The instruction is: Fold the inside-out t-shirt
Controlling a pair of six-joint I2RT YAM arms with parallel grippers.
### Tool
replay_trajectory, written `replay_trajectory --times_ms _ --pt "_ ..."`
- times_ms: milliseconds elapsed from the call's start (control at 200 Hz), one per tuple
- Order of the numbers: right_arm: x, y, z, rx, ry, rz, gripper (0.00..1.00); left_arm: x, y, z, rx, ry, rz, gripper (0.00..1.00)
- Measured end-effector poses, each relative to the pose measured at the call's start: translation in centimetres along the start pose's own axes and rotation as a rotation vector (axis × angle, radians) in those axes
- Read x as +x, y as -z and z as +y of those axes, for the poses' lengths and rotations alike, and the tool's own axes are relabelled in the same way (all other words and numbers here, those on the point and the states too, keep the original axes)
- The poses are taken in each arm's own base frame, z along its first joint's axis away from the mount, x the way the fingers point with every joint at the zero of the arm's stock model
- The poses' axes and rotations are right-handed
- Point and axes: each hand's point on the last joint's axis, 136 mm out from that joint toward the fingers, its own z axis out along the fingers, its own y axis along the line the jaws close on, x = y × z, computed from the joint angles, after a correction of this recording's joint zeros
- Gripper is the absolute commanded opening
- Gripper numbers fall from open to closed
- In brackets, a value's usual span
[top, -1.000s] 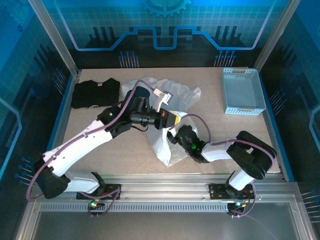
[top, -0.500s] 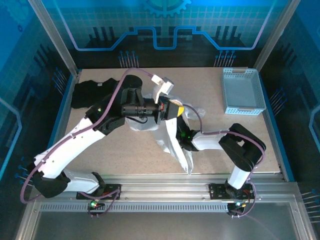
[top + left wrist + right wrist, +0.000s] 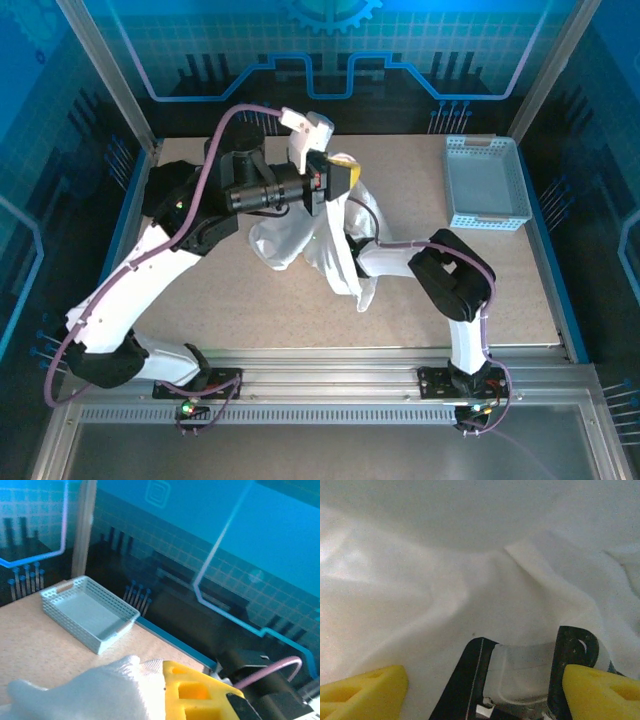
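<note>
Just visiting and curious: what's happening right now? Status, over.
Left gripper: jaws shut on white thin-fabric t-shirt, lifted, hanging. Right gripper: jaws open, cloth right in front. Pale blue plastic basket off to the side, apart.

inside-out t-shirt [image 3: 292, 240]: table [image 3: 220, 290] centre | basket [image 3: 485, 180]: far right, well apart

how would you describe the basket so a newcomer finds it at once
Look at the tan table and go to its far right corner. The basket sits there, a pale blue rectangular tray with perforated walls and nothing in it. Unlike the white t-shirt bunched mid-table and the black t-shirt at far left, it is rigid and boxy.
</note>
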Motion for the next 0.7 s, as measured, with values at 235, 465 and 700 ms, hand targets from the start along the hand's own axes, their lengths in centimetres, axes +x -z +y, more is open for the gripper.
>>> replay_trajectory --times_ms 235,465,700 --pt "0.2 -0.9 -0.2 -0.045 -0.009 0.114 0.45 -3.9 3.8 3.6 -0.191 -0.023 -0.162 0.00" --pt "1.2 -0.7 -0.4 -0.152 -0.003 0.201 0.00 -4.0 6.1 6.1 -0.318 -0.016 -0.240 0.00" --pt "-1.8 6.6 -2.2 -0.316 -0.086 0.053 0.00 2.4 6.9 19.0 -0.658 0.168 -0.152 0.00"
